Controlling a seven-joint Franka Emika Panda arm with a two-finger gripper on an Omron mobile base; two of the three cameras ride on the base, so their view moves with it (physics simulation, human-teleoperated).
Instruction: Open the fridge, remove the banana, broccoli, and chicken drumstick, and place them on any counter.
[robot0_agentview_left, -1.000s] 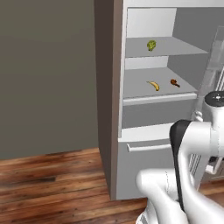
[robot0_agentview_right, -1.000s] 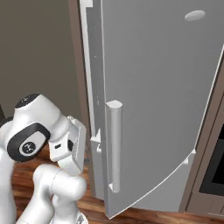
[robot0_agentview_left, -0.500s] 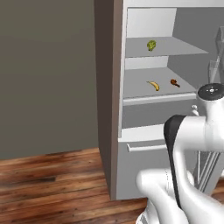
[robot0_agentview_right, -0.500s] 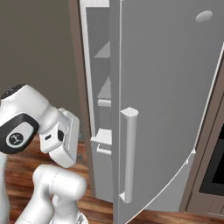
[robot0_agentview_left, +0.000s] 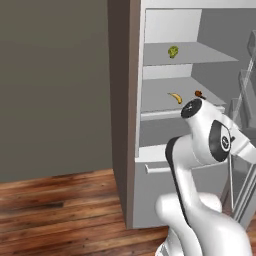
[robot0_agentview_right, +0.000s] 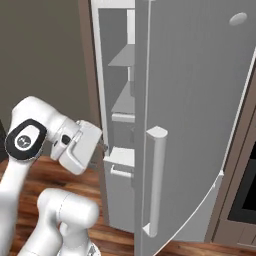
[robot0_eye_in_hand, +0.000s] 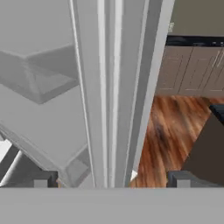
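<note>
Door swung wider; fridge (robot0_agentview_left: 165, 150) silver-grey.

You're looking at a fridge (robot0_agentview_left: 165, 165) with a smooth, matt silver-grey skin like brushed metal; its door (robot0_agentview_right: 195, 100) has the same dull sheen, and the bar handle (robot0_agentview_right: 155, 185) looks like satin plastic or metal. Inside, the shelves (robot0_agentview_left: 175, 97) read as plain matt grey. The floor (robot0_agentview_left: 55, 205) is glossy brown wood planks with visible grain. The wall (robot0_agentview_left: 50, 85) beside the fridge is flat, matt grey-brown. The robot arm (robot0_agentview_left: 205, 145) is smooth glossy white plastic with dark joint caps. You'll see the banana (robot0_agentview_left: 175, 97) as smooth yellow and the broccoli (robot0_agentview_left: 173, 51) as rough green.
</note>
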